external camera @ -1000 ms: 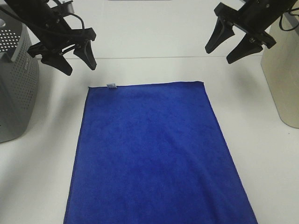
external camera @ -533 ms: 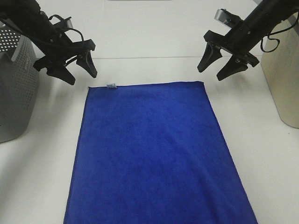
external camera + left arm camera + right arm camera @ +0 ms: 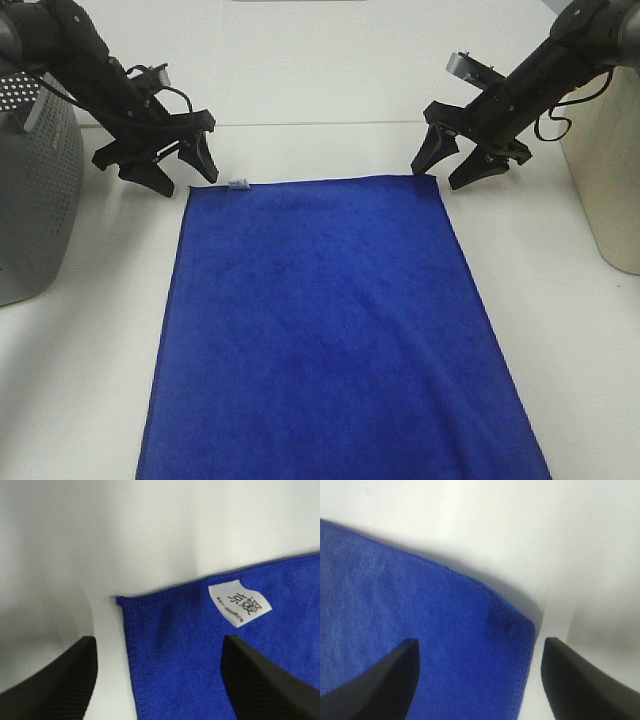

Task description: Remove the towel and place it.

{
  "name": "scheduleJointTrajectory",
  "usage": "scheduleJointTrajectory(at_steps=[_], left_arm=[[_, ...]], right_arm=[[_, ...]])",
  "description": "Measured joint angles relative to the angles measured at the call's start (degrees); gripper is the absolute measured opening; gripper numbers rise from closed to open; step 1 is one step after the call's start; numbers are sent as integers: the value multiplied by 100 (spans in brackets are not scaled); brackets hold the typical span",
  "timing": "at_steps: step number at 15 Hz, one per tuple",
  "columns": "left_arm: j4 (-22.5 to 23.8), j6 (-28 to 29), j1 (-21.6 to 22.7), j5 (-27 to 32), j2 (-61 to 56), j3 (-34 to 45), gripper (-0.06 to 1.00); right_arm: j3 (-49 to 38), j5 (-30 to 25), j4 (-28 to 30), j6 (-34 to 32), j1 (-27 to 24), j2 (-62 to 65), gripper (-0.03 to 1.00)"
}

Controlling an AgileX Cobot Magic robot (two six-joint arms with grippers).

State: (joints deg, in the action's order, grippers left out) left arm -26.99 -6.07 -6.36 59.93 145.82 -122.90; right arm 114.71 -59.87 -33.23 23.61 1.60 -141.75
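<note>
The royal-blue towel lies flat on the white table, its small white tag at the far left corner. My left gripper is open, low over that far left corner. In the left wrist view the corner and tag lie between the two black fingers. My right gripper is open, low over the far right corner. In the right wrist view that corner lies between the fingers.
A grey perforated basket stands at the left edge of the table. A beige container stands at the right edge. White table stretches behind the towel.
Both grippers have come down and inward from above the table to the towel's two far corners. The towel has not moved.
</note>
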Motion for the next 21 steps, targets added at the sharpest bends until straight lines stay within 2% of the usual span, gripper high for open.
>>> scheduleJointTrajectory(at_steps=[6,15,17,21], left_arm=[[-120,-23,6,-40,126,-34,64],[-132,-115,6,-57,138,-34,64],[-286,-155,-6,-57,178,-57,64],[-447,-286,-269,-241,264,-109,64]], right_arm=[[23,292,-86,155,0,-252,68],[69,332,120,155,29,-286,68],[103,327,40,155,63,-355,68],[138,401,-149,155,269,-430,64]])
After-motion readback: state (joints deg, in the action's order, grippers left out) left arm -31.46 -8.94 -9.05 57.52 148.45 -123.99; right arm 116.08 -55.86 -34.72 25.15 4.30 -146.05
